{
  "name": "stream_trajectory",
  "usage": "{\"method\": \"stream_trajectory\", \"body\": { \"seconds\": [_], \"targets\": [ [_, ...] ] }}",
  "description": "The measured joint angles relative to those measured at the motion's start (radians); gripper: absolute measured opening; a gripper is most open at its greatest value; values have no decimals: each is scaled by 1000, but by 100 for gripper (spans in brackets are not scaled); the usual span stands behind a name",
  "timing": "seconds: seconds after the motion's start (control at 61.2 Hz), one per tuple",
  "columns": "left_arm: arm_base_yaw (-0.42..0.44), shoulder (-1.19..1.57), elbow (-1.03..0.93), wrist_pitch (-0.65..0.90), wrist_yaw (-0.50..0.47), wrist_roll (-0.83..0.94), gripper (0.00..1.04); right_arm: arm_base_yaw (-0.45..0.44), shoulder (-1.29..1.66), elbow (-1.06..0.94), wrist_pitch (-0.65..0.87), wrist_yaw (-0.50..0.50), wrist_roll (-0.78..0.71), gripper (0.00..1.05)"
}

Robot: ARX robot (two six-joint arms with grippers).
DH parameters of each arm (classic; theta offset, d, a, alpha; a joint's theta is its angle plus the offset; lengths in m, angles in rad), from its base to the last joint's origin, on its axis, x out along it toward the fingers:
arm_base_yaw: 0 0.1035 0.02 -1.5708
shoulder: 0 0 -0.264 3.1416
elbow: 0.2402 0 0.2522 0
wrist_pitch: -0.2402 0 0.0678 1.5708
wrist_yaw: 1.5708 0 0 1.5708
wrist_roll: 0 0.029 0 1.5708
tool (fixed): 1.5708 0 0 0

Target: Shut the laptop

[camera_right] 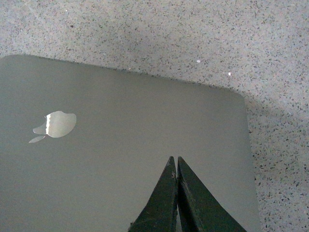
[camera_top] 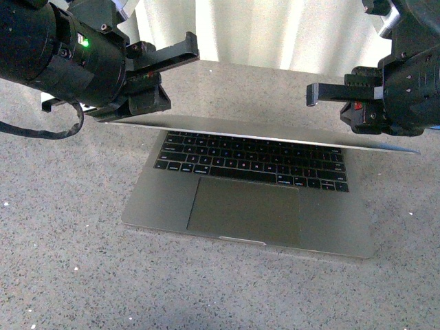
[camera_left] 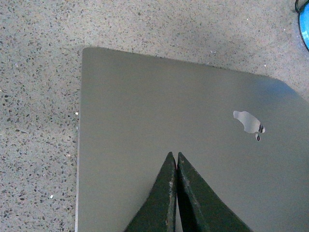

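The grey laptop [camera_top: 244,206] lies on the speckled table with its black keyboard [camera_top: 251,159] and trackpad showing. Its lid [camera_top: 261,134] leans far forward over the keys and appears almost edge-on. My left gripper [camera_top: 192,45] is shut above the lid's left end. My right gripper [camera_top: 313,95] is shut above the right end. In the left wrist view the shut left gripper [camera_left: 175,155] points at the lid's outside [camera_left: 169,106], near the pale apple logo [camera_left: 248,121]. The right wrist view shows the shut right gripper [camera_right: 175,159] over the lid [camera_right: 145,125], logo [camera_right: 58,124] to one side.
Speckled stone tabletop [camera_top: 69,261] surrounds the laptop. A pale curtain [camera_top: 275,31] hangs behind it. A blue object [camera_left: 305,24] shows at the edge of the left wrist view. Something white [camera_top: 51,103] sits behind my left arm.
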Motion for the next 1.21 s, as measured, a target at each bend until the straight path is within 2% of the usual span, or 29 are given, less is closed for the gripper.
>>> {"method": "stream_trajectory", "body": {
  "seconds": [1.208],
  "targets": [
    [-3,31,-109,95,20,-49,4,28,31,-114,71,-5,61,1]
  ]
}}
